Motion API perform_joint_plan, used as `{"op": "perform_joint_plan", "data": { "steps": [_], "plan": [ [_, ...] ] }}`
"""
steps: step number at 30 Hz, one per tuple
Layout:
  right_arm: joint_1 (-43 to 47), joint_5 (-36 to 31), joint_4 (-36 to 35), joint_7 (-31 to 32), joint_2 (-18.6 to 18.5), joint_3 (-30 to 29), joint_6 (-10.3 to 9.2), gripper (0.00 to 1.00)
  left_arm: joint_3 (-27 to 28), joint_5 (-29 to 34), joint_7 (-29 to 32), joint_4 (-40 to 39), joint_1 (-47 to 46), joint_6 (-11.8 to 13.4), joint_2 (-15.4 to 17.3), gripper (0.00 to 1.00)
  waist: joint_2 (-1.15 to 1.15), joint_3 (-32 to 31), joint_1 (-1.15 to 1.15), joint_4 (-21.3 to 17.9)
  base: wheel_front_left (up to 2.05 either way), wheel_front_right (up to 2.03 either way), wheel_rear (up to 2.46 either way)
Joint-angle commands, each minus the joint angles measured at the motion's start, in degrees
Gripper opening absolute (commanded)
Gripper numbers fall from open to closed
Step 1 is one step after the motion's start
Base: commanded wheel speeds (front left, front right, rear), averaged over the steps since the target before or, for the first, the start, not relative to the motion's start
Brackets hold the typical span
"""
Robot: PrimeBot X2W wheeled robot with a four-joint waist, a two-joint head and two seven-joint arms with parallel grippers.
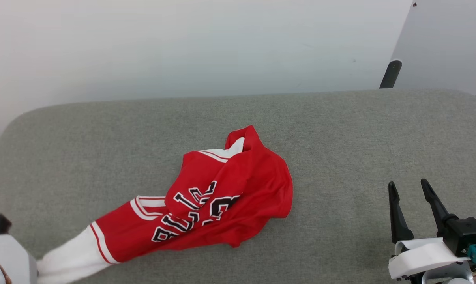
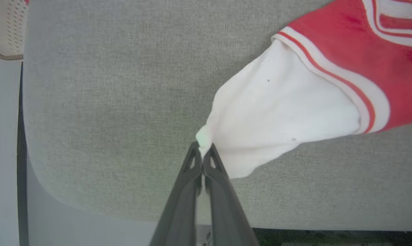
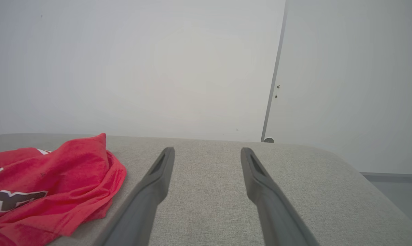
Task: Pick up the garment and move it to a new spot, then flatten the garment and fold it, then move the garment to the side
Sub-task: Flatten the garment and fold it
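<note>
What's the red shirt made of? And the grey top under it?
The shirt looks like thin, soft, matte cloth: it crumples and drapes in loose folds. The grey top seems covered in coarse woven fabric: a fine speckled weave shows, and its corners are rounded like padding, though I can't be sure.

The garment [image 1: 238, 189] is soft, matt red knitted cloth; its white sleeve [image 1: 72, 256] at seven o'clock looks smoother and thinner. The cushion [image 1: 340, 130] beneath is coarse grey woven fabric — dull, slightly fuzzy. At four o'clock the right gripper [image 1: 407, 182] has matt dark plastic fingers [image 1: 396, 215] (its wrist shell [image 1: 423, 256] is glossy white plastic). The wall [image 1: 182, 47] is smooth, matt.
</note>
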Motion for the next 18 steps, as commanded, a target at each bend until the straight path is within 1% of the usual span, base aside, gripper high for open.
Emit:
{"op": "perform_joint_plan", "data": {
  "steps": [1,3,4,6,7,8,9,10,15,18],
  "plan": [
    [0.8,0.2,0.0,0.0,0.1,0.1,0.00,1.00,-0.2,-0.5,0.2,0.8,0.9,0.4,-0.6,0.00,0.00,0.0,0.00,0.1,0.00,0.00,0.00],
    [0.8,0.3,0.0,0.2,0.1,0.2,0.00,1.00,-0.5,-1.0,0.3,1.6,1.4,0.2,-1.3,0.02,0.00,0.0,0.00,0.2,0.00,0.00,0.00],
    [0.7,0.3,0.0,0.2,0.1,0.3,0.00,1.00,-0.4,-1.4,0.1,1.8,1.4,0.1,-1.9,0.08,0.00,0.0,0.00,0.3,0.00,0.00,0.00],
    [0.7,0.3,0.1,0.3,0.1,0.4,0.00,1.00,-0.4,-1.4,-0.7,2.0,1.1,-0.1,-2.5,0.30,0.00,-0.1,0.00,0.7,0.00,0.00,0.00],
    [0.6,0.2,0.1,0.3,0.1,0.5,0.00,1.00,-0.3,-1.1,-1.2,1.8,0.8,-0.2,-2.6,0.42,0.00,-0.1,0.00,0.8,0.00,0.00,0.00],
    [0.6,0.2,0.1,0.4,0.1,0.6,0.00,1.00,-0.2,-1.0,-1.8,1.5,0.4,-0.3,-2.8,0.61,0.00,-0.2,0.00,1.1,0.00,0.00,0.00],
    [0.6,0.1,0.0,0.6,0.1,0.6,0.00,1.00,-0.3,-0.8,-2.2,1.1,0.0,-0.5,-3.0,0.89,0.00,-0.3,0.00,1.4,0.00,0.00,0.00],
    [0.6,-0.1,0.0,0.7,0.1,0.7,0.00,1.00,-0.3,-0.5,-2.7,0.6,-0.2,-0.5,-2.9,1.00,0.00,-0.5,0.00,1.7,0.00,0.00,0.00],
    [0.1,0.1,-0.1,1.3,-0.4,1.7,0.00,1.00,0.5,0.1,-5.1,-3.5,-1.4,-0.5,-2.7,1.00,0.00,-1.2,0.00,3.2,0.00,0.00,0.00],
    [-0.1,0.4,0.0,1.7,-0.7,2.3,0.00,1.00,1.3,0.8,-7.6,-6.9,-1.5,-0.2,-3.0,1.00,0.00,-1.9,0.00,4.2,0.00,0.00,0.00]
  ]
}}
